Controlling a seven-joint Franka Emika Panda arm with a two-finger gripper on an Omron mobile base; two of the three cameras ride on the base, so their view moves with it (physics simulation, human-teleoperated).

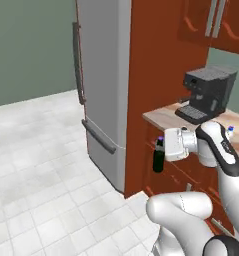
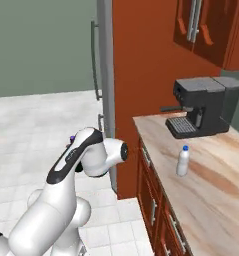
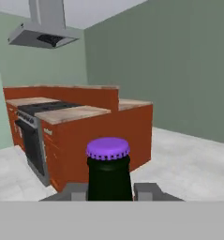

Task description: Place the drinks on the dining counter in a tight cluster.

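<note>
- So the gripper [image 1: 160, 150] is clamped on the slim dark green bottle [image 1: 158, 159] with the purple cap, holding it up in the air out past the near left corner of the marble counter [image 1: 163, 116], in front of the fridge [image 1: 101, 75].
- In the hand view the green bottle's neck sits right between the two finger tips [image 3: 147, 190], cap up, so the hold looks solid to me.
- Step in hand, I'd say: carrying this bottle over to the dining counter [image 3: 62, 87]. It isn't placed yet.
- The hand view is the one that gives you the target: a raised slab on a reddish base across the floor, with the black stove [image 3: 41, 108] and lower top in front of it and a range hood [image 3: 43, 33] above. Well apart from the bottle right now.
- Next move probably calls for the base to drive across the tiled floor, then a gentle upright set-down on that raised slab, leaving room for the others to sit close.
- The right base view shows what's left behind: the white bottle [image 2: 182, 160] with blue cap standing on the marble top, near the coffee machine [image 2: 203, 105].
- The left base view barely catches that one, just its blue cap poking out behind the arm.
- Can't spot the maroon bottle from here.
</note>
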